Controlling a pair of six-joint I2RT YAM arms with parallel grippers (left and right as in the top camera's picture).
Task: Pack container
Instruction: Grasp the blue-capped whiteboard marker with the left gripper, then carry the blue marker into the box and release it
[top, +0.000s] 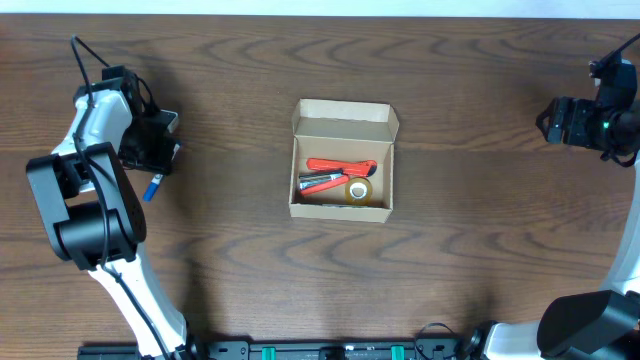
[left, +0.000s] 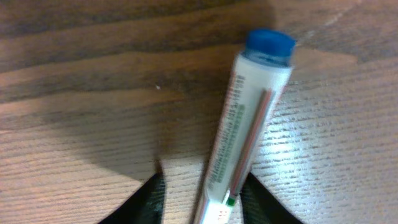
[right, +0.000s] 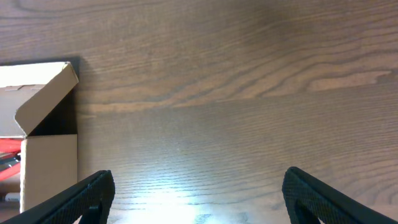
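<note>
The container, a tan cardboard box with its flap lid open, sits mid-table. Inside lie a red-handled tool and a roll of tape. At the far left a white pen with a blue cap lies on the table, its blue end showing below my left gripper. In the left wrist view my left gripper straddles the pen's lower end: the right finger touches it and a gap remains on the left side. My right gripper stands wide open over bare wood at the far right, with nothing in it.
The container's open flap and side wall show at the left edge of the right wrist view. The right arm hangs near the table's right edge. The left arm's base stands at the front left.
</note>
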